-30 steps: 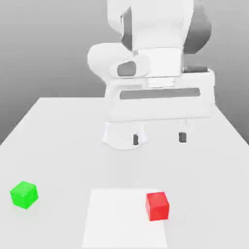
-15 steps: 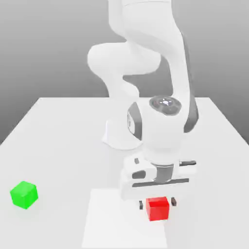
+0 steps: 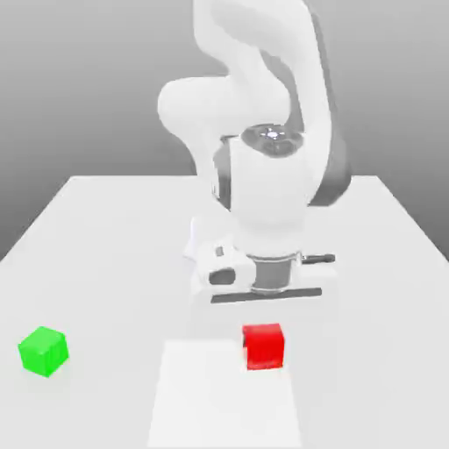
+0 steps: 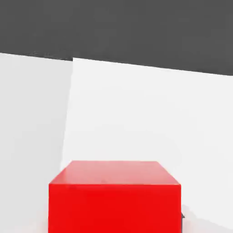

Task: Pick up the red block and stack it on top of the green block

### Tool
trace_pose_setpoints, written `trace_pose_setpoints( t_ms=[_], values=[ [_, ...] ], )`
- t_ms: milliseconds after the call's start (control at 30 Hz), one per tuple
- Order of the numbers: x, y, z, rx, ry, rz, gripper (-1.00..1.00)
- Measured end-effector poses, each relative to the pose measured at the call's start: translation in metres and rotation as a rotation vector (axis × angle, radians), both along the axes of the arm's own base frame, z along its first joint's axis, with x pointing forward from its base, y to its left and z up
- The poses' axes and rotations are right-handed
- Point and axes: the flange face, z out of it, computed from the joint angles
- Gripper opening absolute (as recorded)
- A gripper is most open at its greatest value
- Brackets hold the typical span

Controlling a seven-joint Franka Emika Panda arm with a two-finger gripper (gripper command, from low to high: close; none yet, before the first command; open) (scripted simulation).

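Note:
The red block [image 3: 264, 349] hangs just below the white hand of my gripper [image 3: 263, 337], over the far edge of a lighter square patch [image 3: 224, 405] on the table. It sits higher than a resting cube would, held in the gripper's grasp. In the hand view the red block [image 4: 113, 198] looms very close, its top face showing. The green block [image 3: 43, 351] rests on the table far toward the exterior view's left, well apart from the gripper.
The arm's white base [image 3: 206, 247] stands behind the gripper at mid-table. The table [image 3: 105, 254] is a pale grey surface with edges tapering toward the back. The lighter patch [image 4: 136, 113] lies beneath the held cube.
The gripper came down around the red block, closed on it, and now has raised it and carried it a little toward the exterior view's left. The green block stayed put.

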Motion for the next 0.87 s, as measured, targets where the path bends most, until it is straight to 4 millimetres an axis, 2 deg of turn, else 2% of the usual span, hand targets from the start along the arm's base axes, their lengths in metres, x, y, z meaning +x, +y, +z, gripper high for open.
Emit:
trace_pose_setpoints(
  t_ms=[133,267,400,533,567,633,767,800,867],
  values=[
    [0.001,-0.073,0.007,-0.001,0.002,-0.009,-1.00],
    [-0.011,-0.145,0.014,0.000,0.002,-0.016,-1.00],
    [-0.036,-0.216,0.021,0.002,0.002,-0.023,-1.00],
    [-0.074,-0.281,0.029,0.004,-0.001,-0.029,-1.00],
    [-0.077,-0.288,0.026,0.004,-0.002,-0.024,-1.00],
    [-0.074,-0.288,0.012,0.003,-0.004,-0.003,-1.00],
    [-0.075,-0.288,-0.027,0.004,-0.002,0.000,-1.00],
    [-0.076,-0.288,-0.033,0.004,-0.002,0.000,1.00],
    [-0.076,-0.288,-0.033,0.004,-0.002,0.000,1.00]
  ],
)
